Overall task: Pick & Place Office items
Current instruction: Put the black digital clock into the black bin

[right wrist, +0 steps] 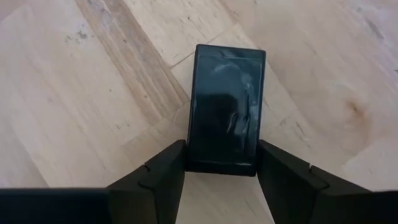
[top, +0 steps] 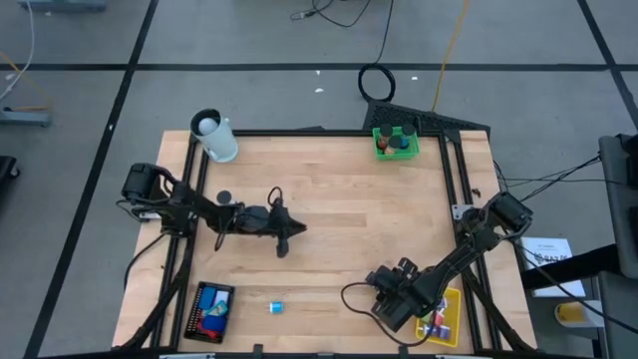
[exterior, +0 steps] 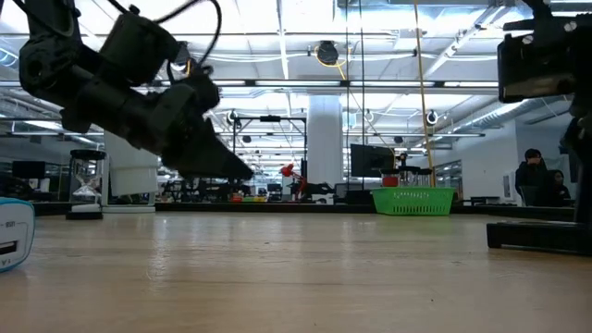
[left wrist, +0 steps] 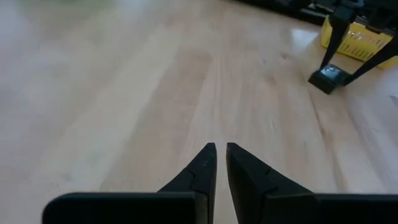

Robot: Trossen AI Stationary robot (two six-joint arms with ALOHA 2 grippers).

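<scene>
Fingers of right gripper [right wrist: 219,171] are closing around a black block [right wrist: 225,109] lying on the worktop [top: 349,209] at 5 o'clock; we see left gripper [left wrist: 221,155] pressed together, empty, mid-worktop at 9 o'clock.

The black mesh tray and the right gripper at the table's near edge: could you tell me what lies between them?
Only a small blue block on bare wood, between the black mesh tray and the right gripper, in the high view.

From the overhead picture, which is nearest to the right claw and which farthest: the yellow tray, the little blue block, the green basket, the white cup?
From the right gripper:
1. Yellow tray, right beside it at the table's near right corner.
2. Blue block, near edge, towards the left.
3. Green basket, far edge.
4. White cup, far left corner.
</scene>
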